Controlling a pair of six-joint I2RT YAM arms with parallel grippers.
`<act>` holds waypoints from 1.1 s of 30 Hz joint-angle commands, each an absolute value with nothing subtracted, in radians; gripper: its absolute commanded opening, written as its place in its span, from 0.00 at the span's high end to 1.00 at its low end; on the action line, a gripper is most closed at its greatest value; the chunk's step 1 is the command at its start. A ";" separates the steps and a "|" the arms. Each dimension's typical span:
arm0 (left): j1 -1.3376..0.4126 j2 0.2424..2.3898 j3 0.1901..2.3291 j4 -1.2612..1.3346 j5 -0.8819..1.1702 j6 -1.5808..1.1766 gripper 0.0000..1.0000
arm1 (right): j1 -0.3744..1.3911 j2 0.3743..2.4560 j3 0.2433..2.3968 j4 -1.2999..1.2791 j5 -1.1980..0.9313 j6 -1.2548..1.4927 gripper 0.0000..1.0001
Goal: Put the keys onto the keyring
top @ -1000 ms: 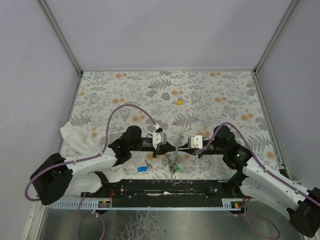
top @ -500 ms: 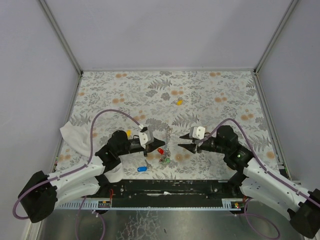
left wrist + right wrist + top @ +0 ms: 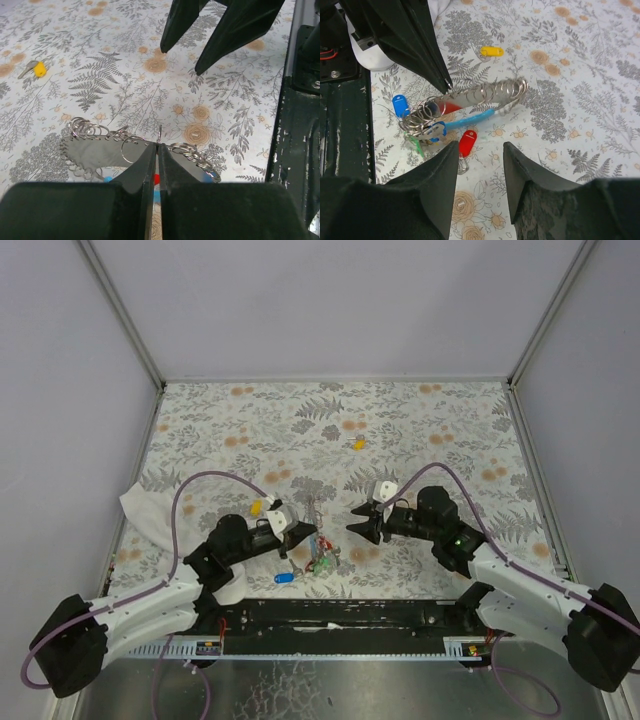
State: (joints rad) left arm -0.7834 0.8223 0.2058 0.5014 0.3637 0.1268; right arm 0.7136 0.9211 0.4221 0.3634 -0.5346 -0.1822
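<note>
Keyring of metal on grey-white coiled cord (image 3: 490,95) was pinched by the left gripper's (image 3: 158,147) pressed-together fingers. The right gripper (image 3: 480,145), fingers spread, stood clear beside the keyring.

white cloth (image 3: 150,515), floral table cover (image 3: 450,410)

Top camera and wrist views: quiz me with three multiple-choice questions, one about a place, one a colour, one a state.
1. The white cloth lies: A at the table's left edge; B in the far right corner; C between the grippers.
2. The key nearest the right gripper has a head that is: A black; B red; C purple.
3. The left gripper, at the keyring, is: A open; B shut on the cloth; C shut on the keyring.
Answers: A, it sits at the left in the top view; B, red shows just off the jaws; C, its jaws pinch the keyring's wire.
</note>
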 commanded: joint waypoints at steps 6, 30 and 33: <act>-0.772 0.743 0.172 0.598 0.185 0.093 1.00 | 0.738 1.059 0.435 0.484 -0.478 -0.048 0.53; -0.770 0.742 0.152 0.601 -0.001 0.065 1.00 | 0.943 1.380 0.537 0.390 -0.193 -0.053 0.56; -0.771 0.743 0.155 0.598 0.005 0.065 1.00 | 0.943 1.400 0.534 0.410 -0.243 -0.092 0.58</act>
State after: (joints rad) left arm -0.7776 0.7498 0.1463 0.5003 0.0170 0.0715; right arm 0.9344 1.3857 0.5098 0.3496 -0.1864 -0.0204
